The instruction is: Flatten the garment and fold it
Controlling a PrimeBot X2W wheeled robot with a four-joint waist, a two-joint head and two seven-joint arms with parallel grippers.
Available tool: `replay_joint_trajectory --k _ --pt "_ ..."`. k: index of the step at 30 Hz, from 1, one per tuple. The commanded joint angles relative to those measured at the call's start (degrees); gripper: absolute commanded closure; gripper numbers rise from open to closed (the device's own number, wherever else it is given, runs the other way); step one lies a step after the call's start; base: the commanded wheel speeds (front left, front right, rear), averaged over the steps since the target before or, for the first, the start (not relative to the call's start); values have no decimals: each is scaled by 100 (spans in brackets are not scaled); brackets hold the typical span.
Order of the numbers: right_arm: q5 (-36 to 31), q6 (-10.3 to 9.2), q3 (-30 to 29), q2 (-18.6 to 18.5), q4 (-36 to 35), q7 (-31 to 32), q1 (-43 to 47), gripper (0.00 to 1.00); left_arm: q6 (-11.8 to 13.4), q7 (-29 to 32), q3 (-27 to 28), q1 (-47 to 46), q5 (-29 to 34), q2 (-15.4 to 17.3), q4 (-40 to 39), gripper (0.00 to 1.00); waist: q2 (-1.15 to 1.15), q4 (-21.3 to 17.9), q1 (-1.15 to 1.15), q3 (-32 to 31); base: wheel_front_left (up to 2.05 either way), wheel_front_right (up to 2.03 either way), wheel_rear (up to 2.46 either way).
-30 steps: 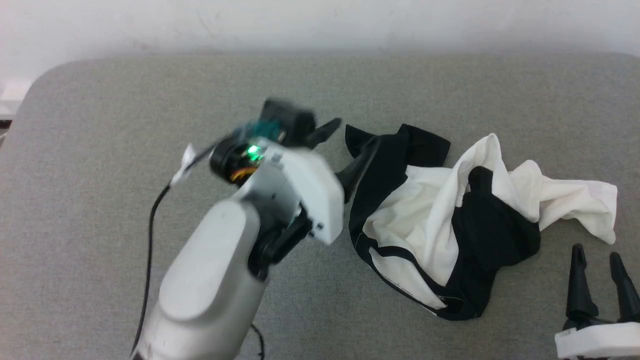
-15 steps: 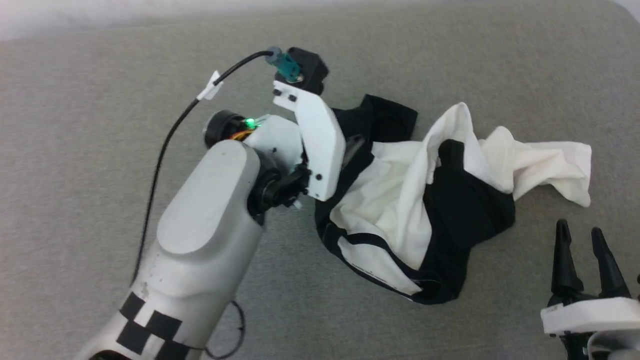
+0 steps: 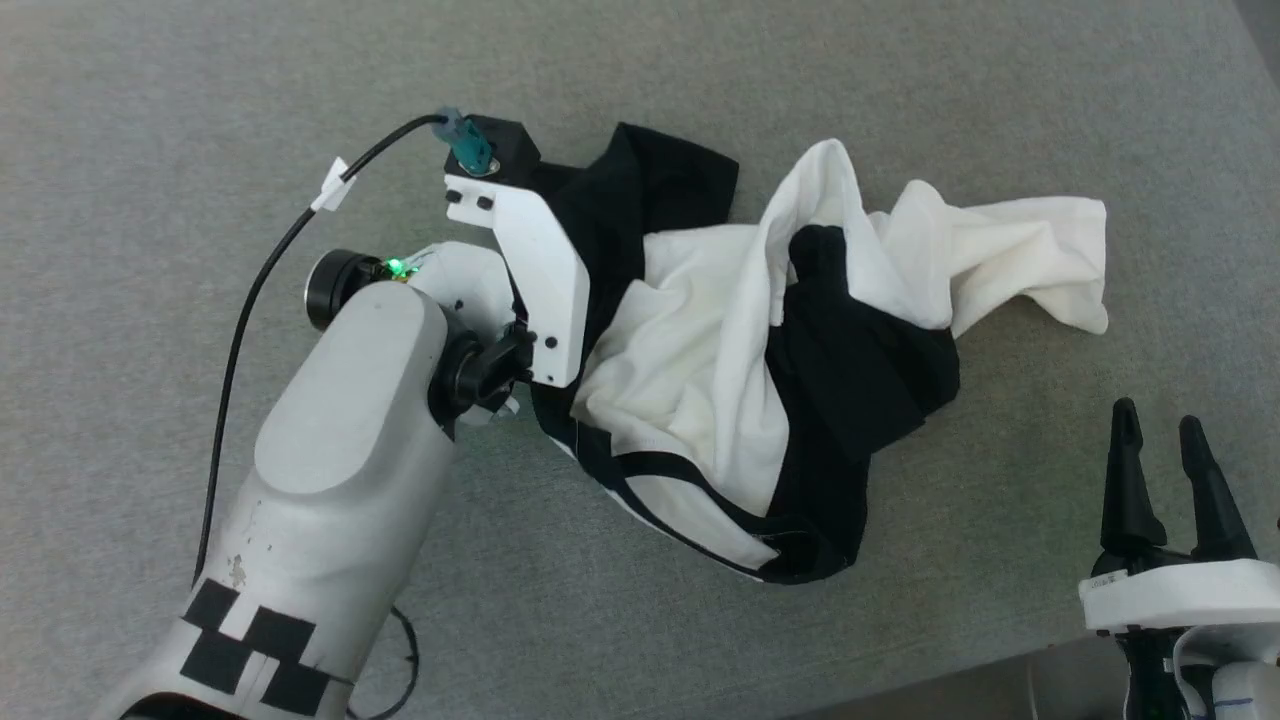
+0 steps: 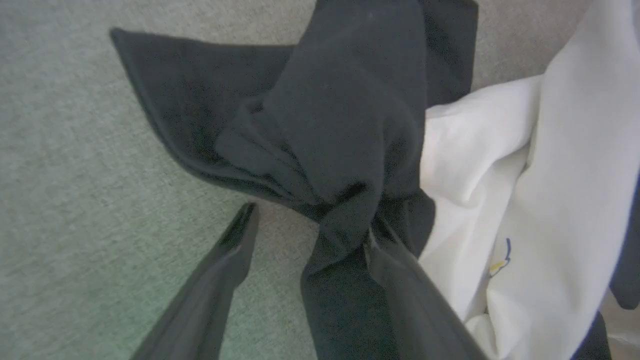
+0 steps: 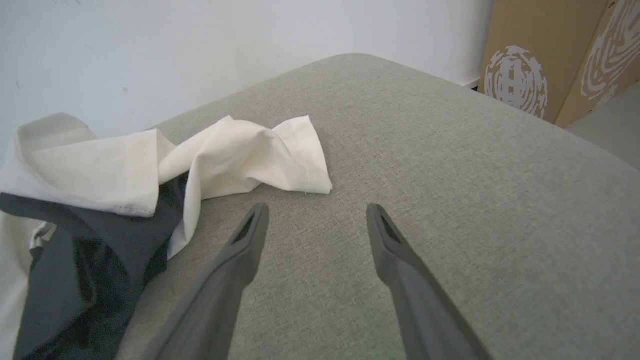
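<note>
The garment [image 3: 700,370] lies crumpled mid-table, white cloth bunched with black parts, one white end [image 3: 1040,250] trailing right. My left arm's wrist [image 3: 530,270] hangs over the garment's black left part [image 3: 650,190]. In the left wrist view my left gripper [image 4: 310,225] is open, pointing down, with a fold of the black cloth [image 4: 340,150] lying between its fingers; the small yellow-and-blue print [image 4: 502,257] shows on the white cloth beside it. My right gripper [image 3: 1160,450] stands open to the garment's lower right, off the cloth; its fingers [image 5: 250,235] hover above bare grey surface short of the white hem [image 5: 260,155].
The grey fabric table [image 3: 200,120] spreads wide to the left and back. Its front edge [image 3: 950,675] runs close by my right gripper. A black cable [image 3: 250,300] loops off my left arm. A white wall [image 5: 200,45] and cardboard boxes [image 5: 550,60] stand past the table.
The head camera has tilted down, shifting the whole picture. My left wrist has turned downward and moved onto the garment's black left part. The right gripper stays open but has shifted a little and come lower.
</note>
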Motion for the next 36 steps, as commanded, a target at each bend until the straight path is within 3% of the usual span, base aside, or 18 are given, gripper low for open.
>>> replay_joint_trajectory --k 1,2,3,10,19,23,27,33,34,35,36 --pt "34 -4 -4 8 -5 -26 -91 0 6 -36 15 -56 -7 28 31 3 -1 -198 -1 231 0 0 0" --pt "42 -4 -13 8 -11 -26 -105 0 -27 -72 20 -63 -26 31 38 67 -1 -200 -1 264 0 0 0" --pt "46 -4 -28 8 -13 -26 -114 0 -83 -62 24 -61 -77 26 54 100 -1 -195 -1 290 0 0 0" --pt "-53 -4 -150 8 -21 -26 -157 0 -282 -201 300 -182 -537 -121 -104 100 -1 36 -1 307 0 0 0" --pt "-229 -4 -240 8 18 -26 -54 0 -419 -518 828 -249 -1127 -167 -688 100 -1 536 -1 -142 0 0 0" --pt "-303 -4 -317 8 34 -26 46 0 -280 -705 1237 69 -1349 9 -1248 100 -1 715 -1 -356 0 0 0" --pt "-367 -4 -398 8 41 -26 145 0 50 -976 1856 710 -1449 399 -1734 100 -1 855 -1 -514 0 0 0" --pt "-468 -4 -453 8 76 -26 245 0 382 -1289 2447 1976 -1533 674 -1811 100 -1 1050 -1 -627 0 0 0" --pt "-489 -4 -449 8 76 -26 254 0 431 -1345 2493 2119 -1538 656 -1764 88 -1 1087 -1 -633 0 0 0" --pt "-514 -4 -437 8 67 -26 263 0 464 -1428 2517 2214 -1514 638 -1720 0 -1 1124 -1 -637 0 0 0" --pt "-536 -4 -431 8 58 -26 267 0 472 -1537 2532 2261 -1495 601 -1694 0 -1 1159 -1 -641 0 0 0"
